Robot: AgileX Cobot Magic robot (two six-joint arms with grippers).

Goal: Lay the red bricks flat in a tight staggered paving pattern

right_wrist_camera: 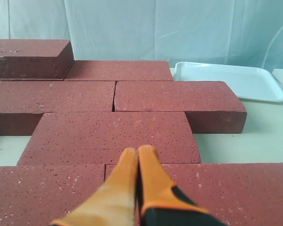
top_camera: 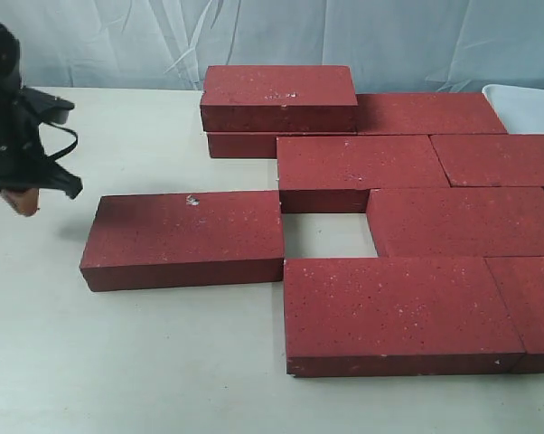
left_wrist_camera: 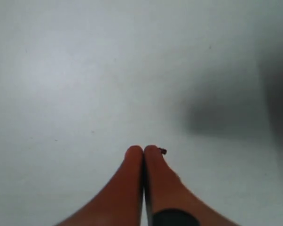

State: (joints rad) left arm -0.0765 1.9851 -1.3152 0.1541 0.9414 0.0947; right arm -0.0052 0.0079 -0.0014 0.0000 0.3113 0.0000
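The pale table point(top_camera: 118, 380) carries nine red bricks point(top_camera: 398, 312) by my count. Seven lie flat in staggered rows at the right, one more rests on top of the back-left brick, and one lies apart at the left. One white tray point(top_camera: 525, 104) sits at the back right. Of the two grippers, the left gripper point(left_wrist_camera: 143, 150) is pinched closed and empty over bare table, and the right gripper point(right_wrist_camera: 137, 153) is closed and empty above the bricks.

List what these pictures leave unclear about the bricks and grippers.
- Exterior view: the dark-red speckled paving bricks at the right run past the frame edge; count unknown.
- Exterior view: the raised back brick hides most of the brick beneath it.
- Exterior view: the white plastic tray is cropped by the edge.
- Left wrist view: a blurred dark patch, unidentifiable.
- Right gripper: outside the exterior view.
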